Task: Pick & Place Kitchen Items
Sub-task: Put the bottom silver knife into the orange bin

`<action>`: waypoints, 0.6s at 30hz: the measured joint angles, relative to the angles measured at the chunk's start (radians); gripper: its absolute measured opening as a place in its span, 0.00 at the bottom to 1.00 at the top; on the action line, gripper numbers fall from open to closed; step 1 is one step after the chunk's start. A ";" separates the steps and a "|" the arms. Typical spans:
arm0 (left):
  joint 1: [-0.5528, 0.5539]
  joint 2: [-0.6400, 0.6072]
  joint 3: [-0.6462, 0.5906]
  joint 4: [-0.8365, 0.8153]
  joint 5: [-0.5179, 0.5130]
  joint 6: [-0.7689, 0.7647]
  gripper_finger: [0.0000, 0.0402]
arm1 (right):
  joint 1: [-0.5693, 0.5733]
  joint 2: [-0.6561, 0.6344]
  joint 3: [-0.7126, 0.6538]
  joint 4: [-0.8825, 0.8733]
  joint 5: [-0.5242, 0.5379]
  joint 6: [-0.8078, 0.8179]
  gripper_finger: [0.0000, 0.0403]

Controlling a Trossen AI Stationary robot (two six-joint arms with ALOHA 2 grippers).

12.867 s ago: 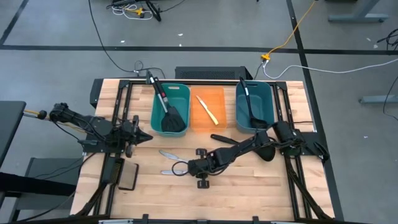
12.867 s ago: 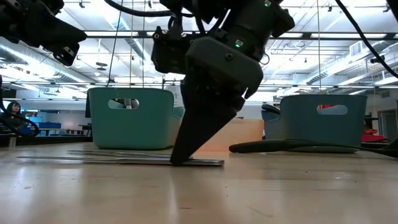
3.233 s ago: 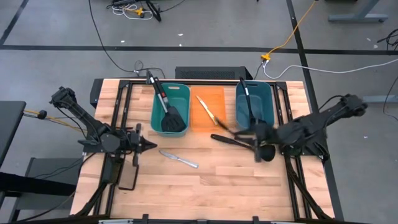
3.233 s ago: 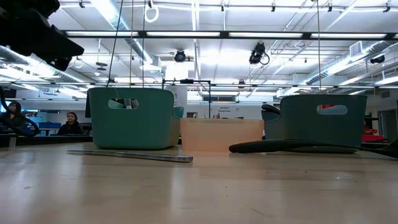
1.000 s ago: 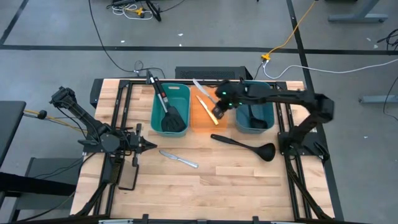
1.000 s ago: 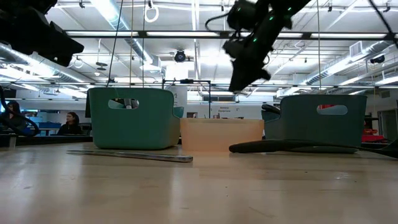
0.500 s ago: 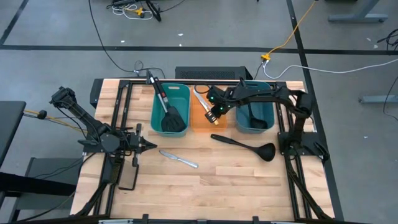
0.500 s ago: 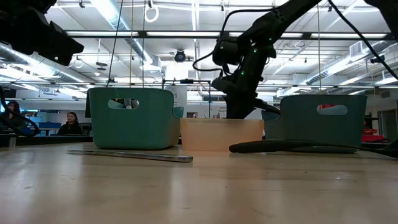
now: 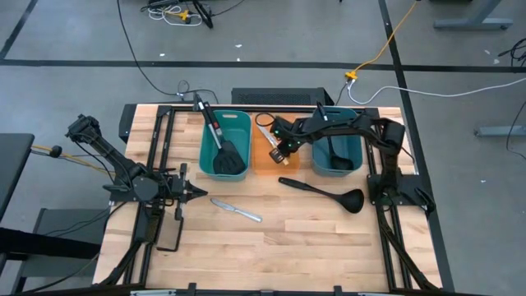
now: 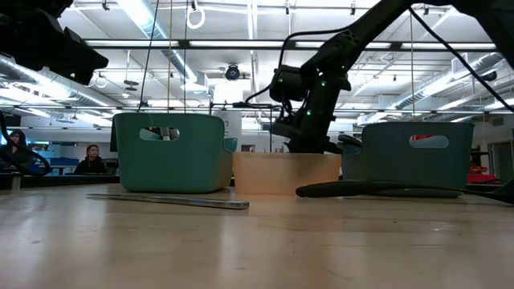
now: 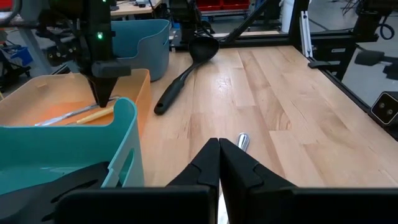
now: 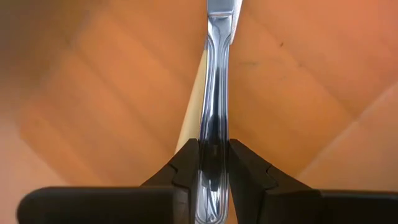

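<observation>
Fingers [image 12: 186, 163] of the right gripper [image 9: 282, 150] are clamping a silver knife [image 12: 215, 74] low inside the orange bin [image 9: 261, 160] over the pale-yellow knife [image 11: 93, 116], so they're placing it; next they need only to part, I'd say.

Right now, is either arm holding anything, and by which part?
The right tool grips a silver knife by its handle, inside the orange bin. The left tool holds nothing.
</observation>
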 joint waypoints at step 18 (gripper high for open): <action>0.000 0.000 0.000 -0.001 0.000 0.002 0.02 | -0.006 0.015 0.001 0.022 0.009 -0.007 0.43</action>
